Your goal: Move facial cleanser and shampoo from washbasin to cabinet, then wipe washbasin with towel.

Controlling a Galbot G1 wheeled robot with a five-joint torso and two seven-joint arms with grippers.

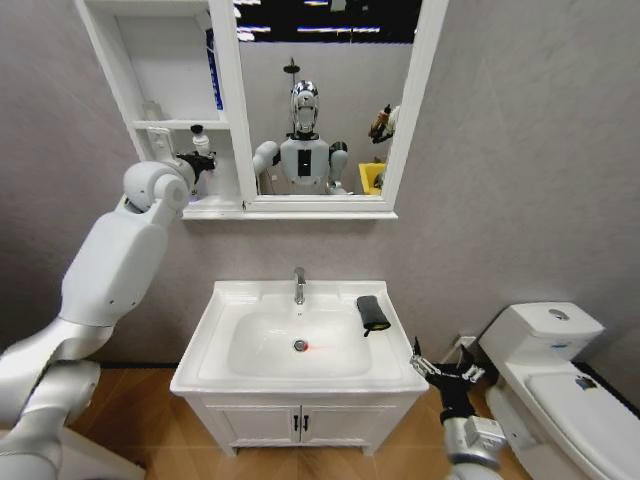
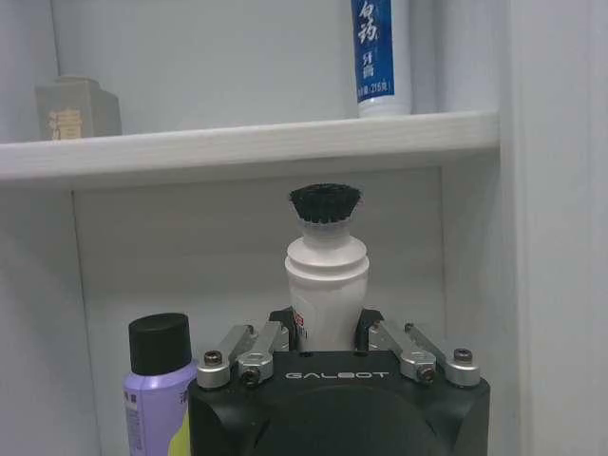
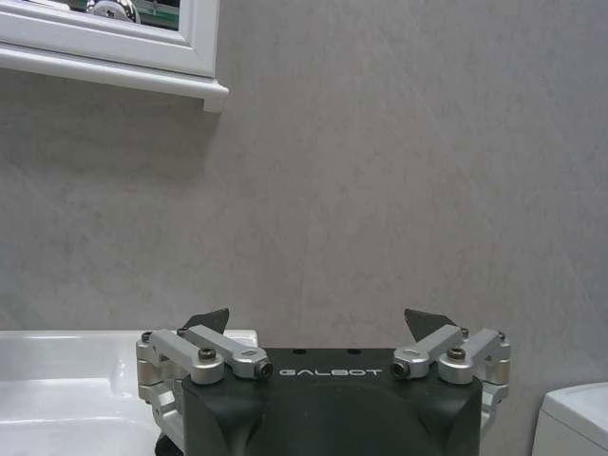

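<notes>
- Nearest the head camera, at the bottom right, the right gripper (image 1: 440, 366) hangs low beside the front right corner of the washbasin (image 1: 240, 298), its two fingers spread apart and holding nothing.
- From the right wrist camera, those two dark fingertips (image 3: 210, 320) stand wide apart before a bare grey wall.
- One washbasin sits in the middle, white and rectangular, with one chrome tap (image 1: 299, 285) at the back.
- One towel (image 1: 373, 312), dark and folded, lies on the right rim of the washbasin, near the back.
- One low vanity (image 1: 300, 424) with two doors stands beneath the washbasin.
- One white toilet (image 1: 560, 380) stands to the right.
- One cabinet (image 1: 165, 100) of open white shelves hangs on the wall at upper left, joined to one mirror (image 1: 315, 95).
- Raised to the cabinet's lower shelf, the left gripper (image 1: 195, 165) has its fingers closed around one white bottle (image 2: 326, 285) with a black brush-like top.
- Just beside that bottle on the same shelf stands one purple bottle (image 2: 157, 389) with a black cap.
- On the shelf above stand two things: one pale square jar (image 2: 78, 107) and one white tube (image 2: 382, 57) with a blue label.
</notes>
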